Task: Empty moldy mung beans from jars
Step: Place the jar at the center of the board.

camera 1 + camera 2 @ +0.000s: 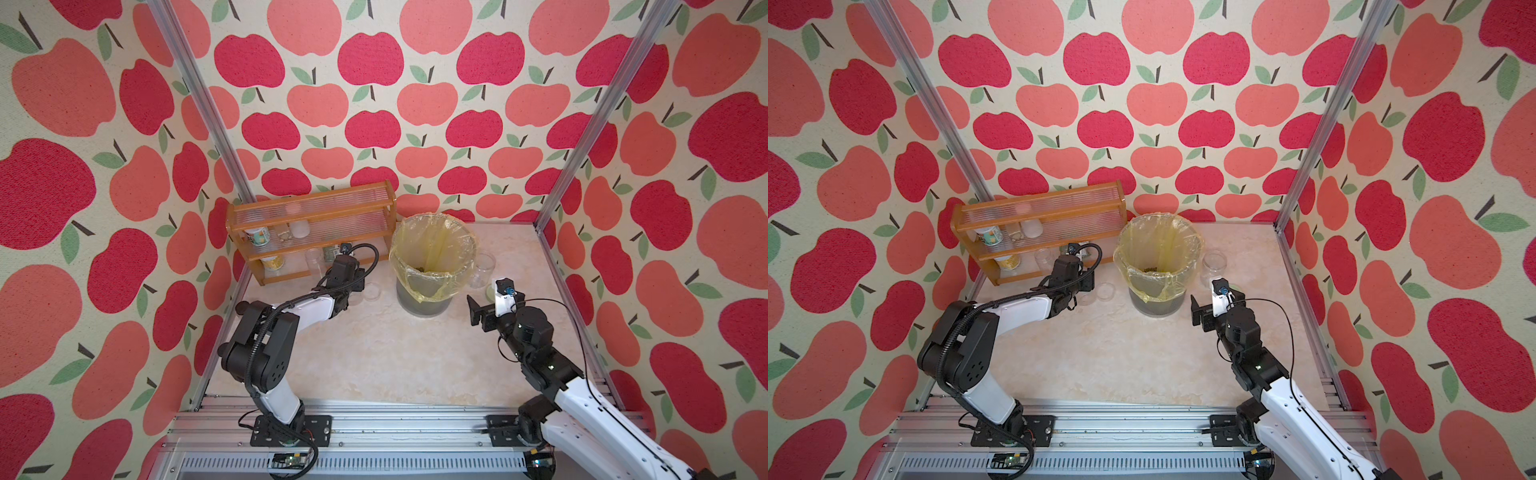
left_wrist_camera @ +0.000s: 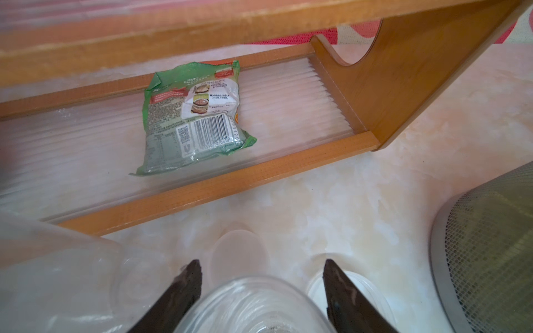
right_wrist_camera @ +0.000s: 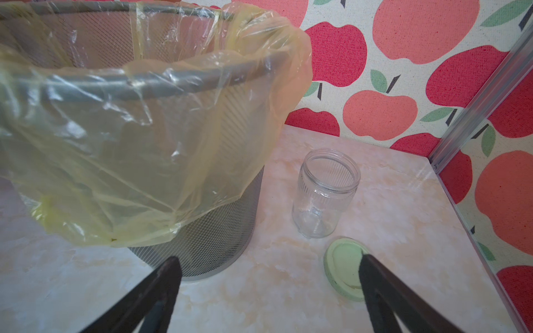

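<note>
Some beans (image 1: 422, 269) lie in bin (image 3: 161, 77) bottom. Wide jar (image 3: 326, 196) stands empty, right of bin, lid (image 3: 343, 268) beside it. Left tool (image 2: 261, 263) clamped on clear jar (image 2: 253, 305), seemingly empty, left of bin. Right tool (image 3: 268, 258) apart, holding nothing. Emptying looks nearly done

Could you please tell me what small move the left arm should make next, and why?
Probably ease the clear jar onto the table and open the left gripper. The jar looks empty and upright, low beside the wooden rack, and mung beans already lie in the lined bin. Whether the jar's base touches the table, I cannot tell.
</note>
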Controlling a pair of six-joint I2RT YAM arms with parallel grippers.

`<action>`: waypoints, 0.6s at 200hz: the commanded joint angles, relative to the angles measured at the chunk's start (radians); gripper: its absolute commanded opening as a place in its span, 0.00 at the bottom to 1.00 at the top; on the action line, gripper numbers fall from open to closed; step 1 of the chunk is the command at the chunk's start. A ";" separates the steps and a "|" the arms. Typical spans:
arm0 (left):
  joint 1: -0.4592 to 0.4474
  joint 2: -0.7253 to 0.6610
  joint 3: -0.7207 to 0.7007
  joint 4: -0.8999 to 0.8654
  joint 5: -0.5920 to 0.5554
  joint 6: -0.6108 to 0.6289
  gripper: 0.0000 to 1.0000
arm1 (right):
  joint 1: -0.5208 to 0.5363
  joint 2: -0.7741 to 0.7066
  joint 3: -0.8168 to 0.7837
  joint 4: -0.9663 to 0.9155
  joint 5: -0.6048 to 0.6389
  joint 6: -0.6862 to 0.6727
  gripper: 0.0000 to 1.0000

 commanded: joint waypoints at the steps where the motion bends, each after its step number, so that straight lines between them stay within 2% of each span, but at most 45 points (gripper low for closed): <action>1: 0.004 0.051 0.029 0.006 0.014 0.007 0.67 | -0.008 0.017 -0.010 0.047 0.010 0.029 0.99; 36: -0.015 0.084 0.057 0.024 0.048 0.001 0.67 | -0.012 0.049 -0.007 0.066 0.010 0.031 0.99; 120: -0.082 0.071 0.064 0.078 0.012 0.029 0.66 | -0.023 0.082 -0.008 0.092 0.000 0.033 0.99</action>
